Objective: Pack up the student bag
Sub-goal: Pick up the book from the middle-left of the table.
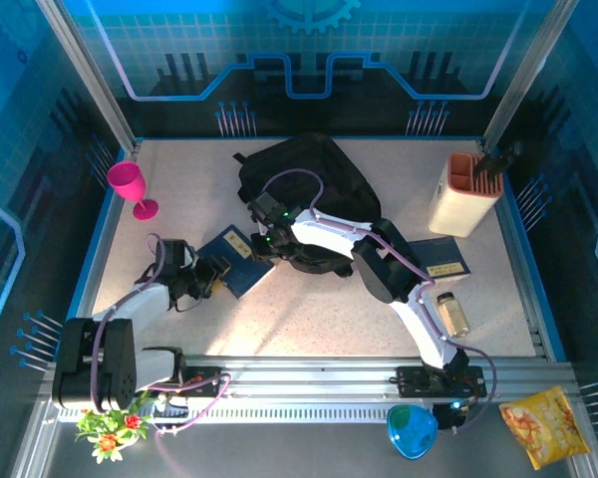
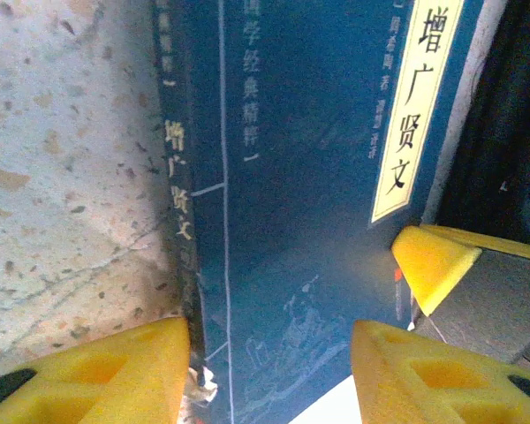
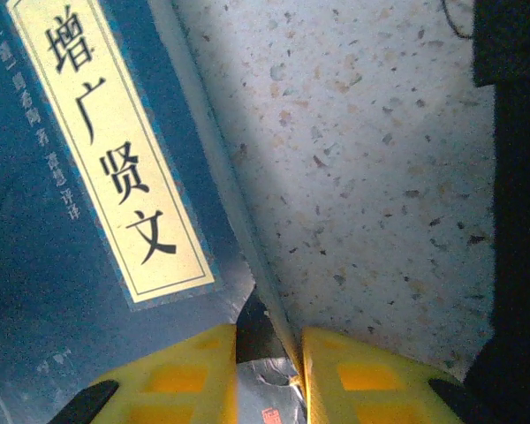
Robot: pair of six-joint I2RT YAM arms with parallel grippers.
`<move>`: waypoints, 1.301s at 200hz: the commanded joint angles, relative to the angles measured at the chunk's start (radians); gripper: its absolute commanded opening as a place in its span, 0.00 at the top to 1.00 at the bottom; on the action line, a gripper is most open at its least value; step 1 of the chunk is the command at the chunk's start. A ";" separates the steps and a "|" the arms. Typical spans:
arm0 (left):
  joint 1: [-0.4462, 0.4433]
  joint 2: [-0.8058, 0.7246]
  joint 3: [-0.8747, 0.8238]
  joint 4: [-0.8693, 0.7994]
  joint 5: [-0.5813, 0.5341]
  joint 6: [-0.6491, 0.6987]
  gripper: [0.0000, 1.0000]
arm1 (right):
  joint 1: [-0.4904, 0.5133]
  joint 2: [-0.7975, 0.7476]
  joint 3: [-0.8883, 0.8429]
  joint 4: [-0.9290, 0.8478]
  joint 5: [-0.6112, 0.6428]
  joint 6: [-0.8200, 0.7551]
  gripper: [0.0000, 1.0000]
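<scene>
The student bag (image 1: 309,174), a large black backpack, lies at the back middle of the table. Just in front of it a blue book (image 1: 237,257) with a cream title strip lies flat between both grippers. My left gripper (image 1: 217,271) stands open over the book's near end (image 2: 283,221), one yellow finger beside the spine and the other over the cover. My right gripper (image 1: 267,239) is narrowed on the book's far corner (image 3: 88,291), whose torn cover and page edge sit between its jaws (image 3: 269,375). One of its fingers (image 2: 428,261) shows in the left wrist view.
A second blue book (image 1: 441,261) and a small jar (image 1: 452,314) lie at the right. A beige holder (image 1: 463,194) stands back right, a pink goblet (image 1: 133,187) back left. On the near rail are a chips bag (image 1: 543,426), a blue item (image 1: 411,430) and flowers (image 1: 110,428).
</scene>
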 commanded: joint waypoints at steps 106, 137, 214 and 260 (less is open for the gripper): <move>-0.006 0.094 0.003 0.242 0.100 -0.035 0.62 | 0.003 0.038 -0.078 -0.097 -0.015 0.034 0.78; -0.007 0.077 -0.006 0.342 0.154 -0.038 0.65 | 0.002 0.024 -0.093 -0.075 -0.029 0.035 0.78; -0.005 0.117 0.041 0.260 0.148 -0.011 0.85 | -0.007 -0.113 -0.131 -0.015 -0.068 0.024 0.69; -0.005 -0.063 0.099 0.117 0.057 -0.010 1.00 | -0.065 -0.440 -0.365 0.235 -0.143 0.130 0.43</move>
